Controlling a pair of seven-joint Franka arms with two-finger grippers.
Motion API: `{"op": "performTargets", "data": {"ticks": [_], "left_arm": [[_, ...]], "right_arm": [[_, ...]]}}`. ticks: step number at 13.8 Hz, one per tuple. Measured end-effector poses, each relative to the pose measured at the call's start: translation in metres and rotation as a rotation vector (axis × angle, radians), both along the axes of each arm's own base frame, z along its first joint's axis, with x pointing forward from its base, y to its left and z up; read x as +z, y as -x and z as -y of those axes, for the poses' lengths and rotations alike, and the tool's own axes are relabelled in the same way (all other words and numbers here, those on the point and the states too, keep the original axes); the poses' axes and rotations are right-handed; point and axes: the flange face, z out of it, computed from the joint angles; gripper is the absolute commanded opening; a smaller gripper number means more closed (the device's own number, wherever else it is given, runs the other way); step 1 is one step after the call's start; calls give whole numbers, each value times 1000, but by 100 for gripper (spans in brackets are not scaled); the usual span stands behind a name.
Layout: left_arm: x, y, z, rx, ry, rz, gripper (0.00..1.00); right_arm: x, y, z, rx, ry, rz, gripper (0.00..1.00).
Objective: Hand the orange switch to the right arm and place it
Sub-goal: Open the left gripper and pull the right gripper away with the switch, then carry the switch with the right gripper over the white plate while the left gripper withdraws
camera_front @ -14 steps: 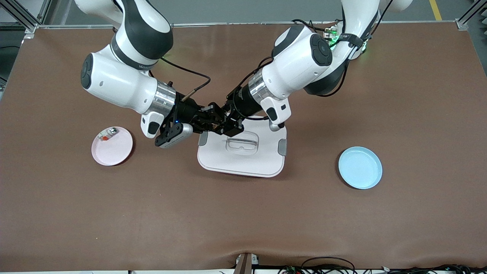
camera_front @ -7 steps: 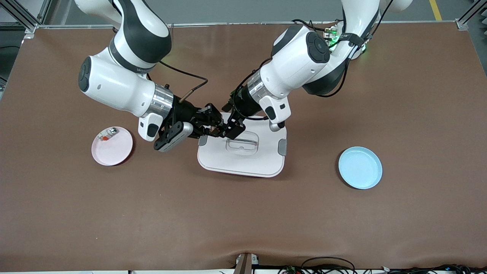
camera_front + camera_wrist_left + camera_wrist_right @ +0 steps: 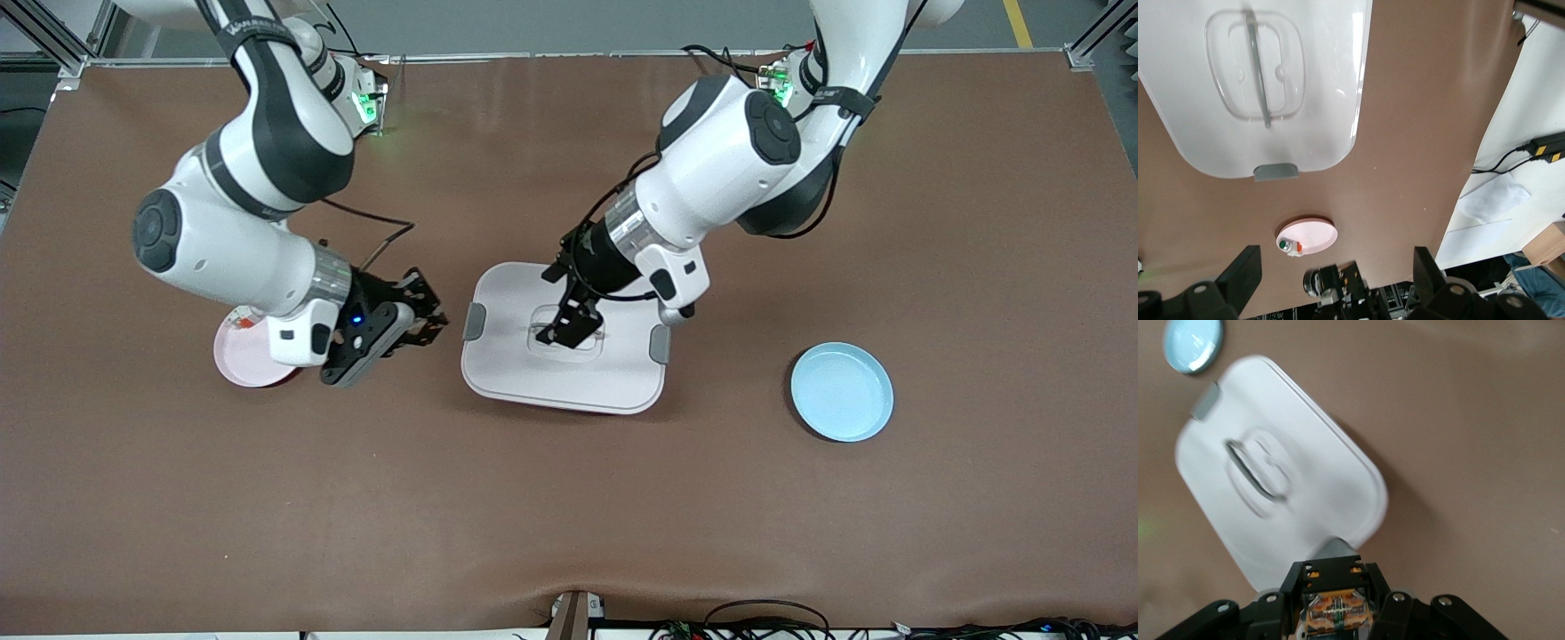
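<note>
The right claw, at centre-left of the front view over bare tabletop, is clamped on the orange switch (handover apparently done). The left claw hangs spread and empty over the white lid, likely clearing the way.

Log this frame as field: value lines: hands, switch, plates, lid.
right hand: shut on the orange switch, over bare table between the pink plate and the white lid
left hand: open, nothing in it, over the white lid's handle recess
pink plate: toward the right arm's end, partly hidden under the right arm, holds a silver-white piece
blue plate: toward the left arm's end, nothing on it
handover: done; placing not yet done
</note>
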Motion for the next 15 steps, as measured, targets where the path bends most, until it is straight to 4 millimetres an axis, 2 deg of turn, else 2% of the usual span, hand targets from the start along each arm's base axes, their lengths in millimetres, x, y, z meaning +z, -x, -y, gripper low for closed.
{"op": "performTargets", "data": {"ticks": [3, 5, 7, 9, 12, 15], "left_arm": [[-18, -18, -29, 13, -48, -12, 100], [-34, -28, -50, 9, -76, -30, 100], [-49, -42, -82, -15, -109, -28, 100], [-73, -49, -118, -85, -157, -10, 100], [-97, -37, -165, -228, -226, 34, 100], [-99, -24, -210, -331, -273, 90, 100]], "right_arm": [[-7, -8, 48, 110, 71, 8, 0], [-11, -16, 88, 179, 82, 18, 0], [-21, -19, 129, 237, 111, 20, 0], [-34, -18, 157, 298, 146, 17, 0], [-43, -14, 168, 365, 239, 1, 0], [-41, -1, 171, 401, 305, -8, 0]]}}
